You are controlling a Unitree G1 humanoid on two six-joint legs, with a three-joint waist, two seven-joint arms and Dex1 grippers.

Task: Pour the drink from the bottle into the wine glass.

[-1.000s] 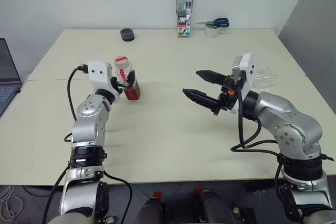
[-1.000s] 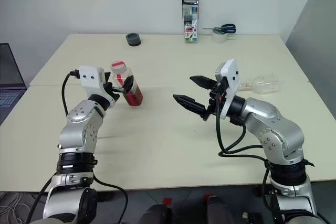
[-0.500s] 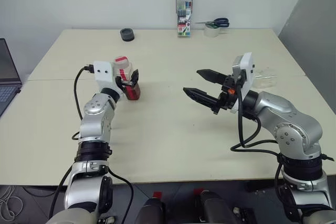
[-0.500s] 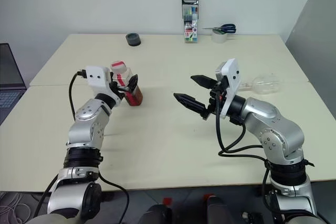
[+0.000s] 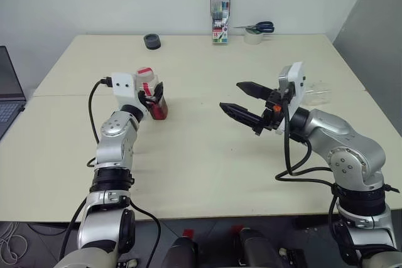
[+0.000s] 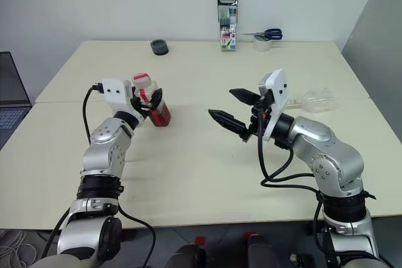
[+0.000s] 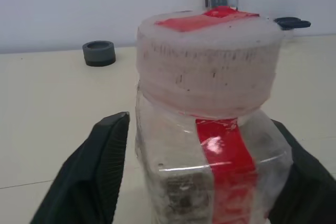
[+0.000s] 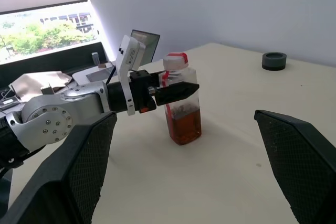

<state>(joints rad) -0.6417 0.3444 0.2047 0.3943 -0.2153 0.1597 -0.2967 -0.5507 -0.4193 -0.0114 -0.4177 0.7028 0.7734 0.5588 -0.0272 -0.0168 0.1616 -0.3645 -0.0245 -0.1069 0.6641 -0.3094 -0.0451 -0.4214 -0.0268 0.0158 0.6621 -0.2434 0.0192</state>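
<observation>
The bottle [image 5: 152,95] stands upright on the cream worktop [image 5: 201,155], on the robot's left side, with a white cap with red tape across it and a red strip down its side. The drink [image 8: 184,126] fills its lower part, amber-brown. The left end effector [image 5: 154,96] has its 2 black fingers [image 7: 100,169] on either side of the bottle body, below the cap. In the left wrist view 1 finger lies close along the bottle's side and the other sits against the opposite side; whether both press firmly on the plastic I cannot tell, but the bottle sits between them and its base is on the worktop.

The right end effector [image 5: 242,98] hangs above the middle of the worktop, well apart from the bottle, pointing toward it. Its 2 fingers are spread wide with nothing between them.

The glass [image 6: 316,100] lies on its side on the worktop behind the right arm, near the right edge, partly hidden by the wrist.

At the far edge of the worktop stand a marker pack [image 5: 220,24] with a black handle and, to its right, a tape roll [image 5: 254,36] with scissors [image 5: 259,27] lying on it. A dark round object [image 5: 152,41] sits further left along the far side. A laptop [image 5: 9,95] shows at the left border.
</observation>
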